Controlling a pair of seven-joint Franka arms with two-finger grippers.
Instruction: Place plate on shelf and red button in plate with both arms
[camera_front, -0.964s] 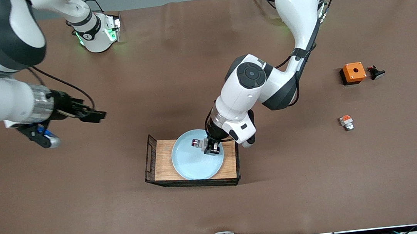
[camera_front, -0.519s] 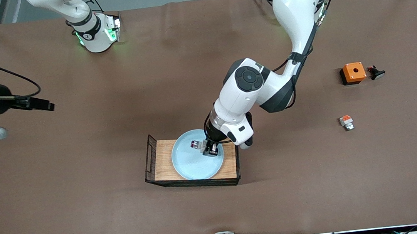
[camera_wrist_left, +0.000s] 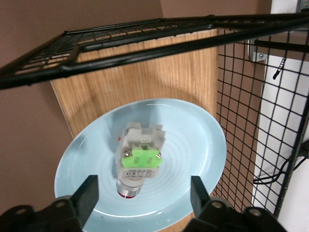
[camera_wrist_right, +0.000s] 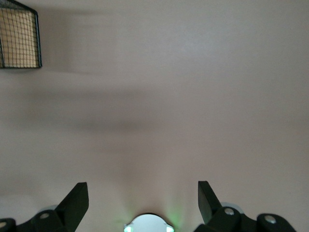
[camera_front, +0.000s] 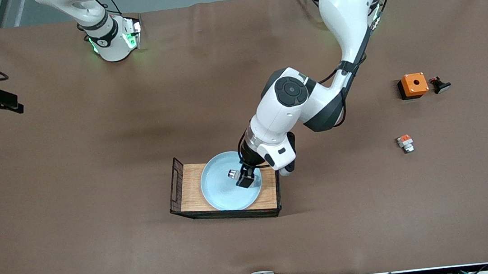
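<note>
Hovering with fingers spread, the left gripper [camera_wrist_left: 142, 193] low over the plate [camera_front: 218, 194], letting the red button [camera_wrist_left: 140, 157] lie freed on it inside the wire tray [camera_front: 176, 185]; moving away wide open, the right gripper [camera_wrist_right: 143, 198] over bare table at its own end.

White glossy arm shells, black joint caps, black cables, black gripper fingers [camera_wrist_left: 89, 193], green base lights.

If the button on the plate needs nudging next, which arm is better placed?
Left. Its pincer hangs open right over the button on the plate; the right pincer is at the table's edge.
</note>
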